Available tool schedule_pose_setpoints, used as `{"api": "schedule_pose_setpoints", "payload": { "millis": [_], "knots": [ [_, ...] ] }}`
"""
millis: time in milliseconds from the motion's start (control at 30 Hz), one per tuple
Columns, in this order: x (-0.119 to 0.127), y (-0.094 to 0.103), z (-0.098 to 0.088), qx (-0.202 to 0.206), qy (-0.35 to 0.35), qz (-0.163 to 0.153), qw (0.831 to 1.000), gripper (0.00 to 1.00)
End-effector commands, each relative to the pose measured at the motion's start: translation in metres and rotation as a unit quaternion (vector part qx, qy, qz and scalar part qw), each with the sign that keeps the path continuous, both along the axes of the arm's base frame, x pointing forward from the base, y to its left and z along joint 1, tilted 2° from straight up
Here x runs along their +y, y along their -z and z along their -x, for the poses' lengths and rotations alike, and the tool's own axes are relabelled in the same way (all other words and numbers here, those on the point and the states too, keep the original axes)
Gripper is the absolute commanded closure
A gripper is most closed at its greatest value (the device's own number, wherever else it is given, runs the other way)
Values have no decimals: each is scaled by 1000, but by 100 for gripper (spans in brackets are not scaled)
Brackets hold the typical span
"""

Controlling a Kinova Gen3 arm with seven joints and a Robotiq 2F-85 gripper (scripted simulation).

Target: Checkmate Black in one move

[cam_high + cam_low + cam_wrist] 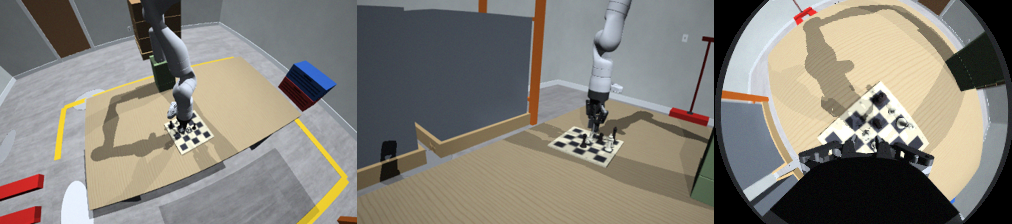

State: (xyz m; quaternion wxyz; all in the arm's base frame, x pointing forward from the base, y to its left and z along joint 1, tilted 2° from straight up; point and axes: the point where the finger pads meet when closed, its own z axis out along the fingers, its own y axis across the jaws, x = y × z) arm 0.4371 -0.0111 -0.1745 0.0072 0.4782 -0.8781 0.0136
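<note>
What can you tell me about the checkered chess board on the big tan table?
The small square chess board has a cream border and dark and pale squares. It lies flat on the tan, wood-grained table, turned at an angle to the table's edges. Several small black pieces and white pieces stand upright on it, mostly on its far side. The grey arm's black gripper reaches down among them, over the board. The edge letters are too small to read.
</note>
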Motion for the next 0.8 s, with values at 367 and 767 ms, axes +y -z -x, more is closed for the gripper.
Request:
{"api": "schedule_pose_setpoints", "payload": {
  "millis": [367,767],
  "knots": [
    [0,15,-1,-1,0,0,1000,63],
    [-1,30,-1,-1,0,0,1000,63]
  ]
}}
